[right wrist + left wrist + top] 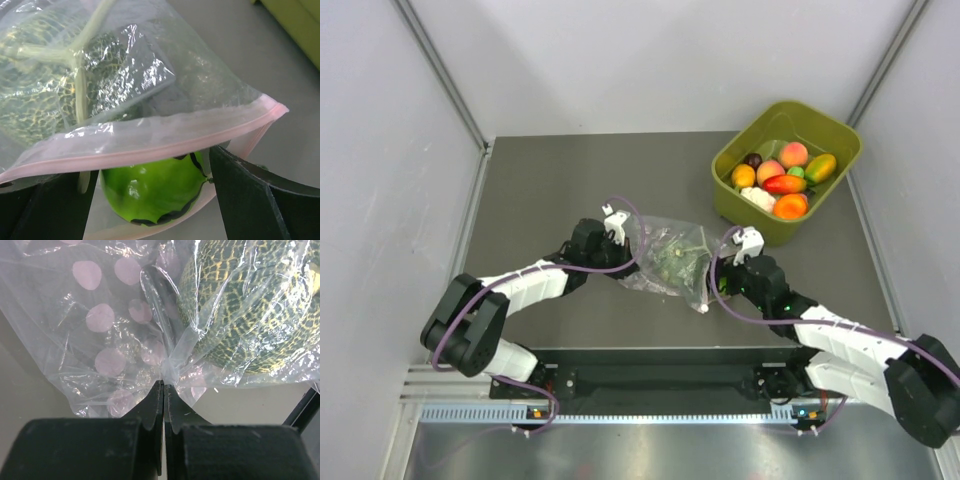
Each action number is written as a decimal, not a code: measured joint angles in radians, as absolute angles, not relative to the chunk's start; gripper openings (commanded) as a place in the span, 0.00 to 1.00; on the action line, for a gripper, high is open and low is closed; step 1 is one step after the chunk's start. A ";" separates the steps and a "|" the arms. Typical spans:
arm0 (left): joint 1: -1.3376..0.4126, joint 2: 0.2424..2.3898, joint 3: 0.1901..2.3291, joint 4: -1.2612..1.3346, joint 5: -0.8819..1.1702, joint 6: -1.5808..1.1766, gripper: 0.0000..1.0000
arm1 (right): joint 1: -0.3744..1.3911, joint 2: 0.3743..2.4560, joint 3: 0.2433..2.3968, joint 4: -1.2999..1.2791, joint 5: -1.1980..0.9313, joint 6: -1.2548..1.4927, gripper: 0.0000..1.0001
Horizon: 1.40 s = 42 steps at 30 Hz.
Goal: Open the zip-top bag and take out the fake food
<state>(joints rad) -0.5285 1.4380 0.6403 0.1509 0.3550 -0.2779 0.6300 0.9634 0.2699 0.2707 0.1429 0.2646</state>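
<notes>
1. The left claw (pixel 163 385) is pinched flat on a fold of the clear, crinkly zip-top bag with pale pink dots (pixel 665 255), at the end of the bag farthest from the olive-green plastic tub (pixel 740 215).
2. The right claw (pixel 150 175) is spread wide at the end of the bag nearer the tub. Its dark fingers (pixel 250 200) flank the bag's mouth and hold nothing.
3. The bag lies on the table beside the tub, on the side towards the arm bases, stretched between the two claws.
4. The pink zip strip (pixel 150 152) runs across the right wrist view. A glossy bright green toy fruit (pixel 150 192) sits under it, between two pink-edged lips, so the mouth looks already parted.
5. Farther from the tub, deep in the bag, lies a dark green netted toy melon (pixel 250 305), pressed against the film.
6. A heap of glossy orange and yellow toy fruits (pixel 780 180) fills the tub.
7. The step in hand looks like removal, not opening. The next move likely calls for the right claw to close on the green fruit alone, clear of the upper lip, while the left claw anchors the bag. The smooth fruit could slip out.
</notes>
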 measured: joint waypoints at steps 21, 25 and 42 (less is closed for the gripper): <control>-0.528 1.428 0.638 0.157 0.357 -0.275 0.00 | 0.641 1.227 0.429 0.196 0.193 0.349 0.50; -0.528 1.427 0.638 0.151 0.337 -0.275 0.00 | 0.646 1.194 0.429 0.141 0.203 0.376 0.45; -0.519 1.422 0.638 0.122 0.263 -0.286 0.00 | 0.648 0.813 0.429 -0.258 0.274 0.413 0.48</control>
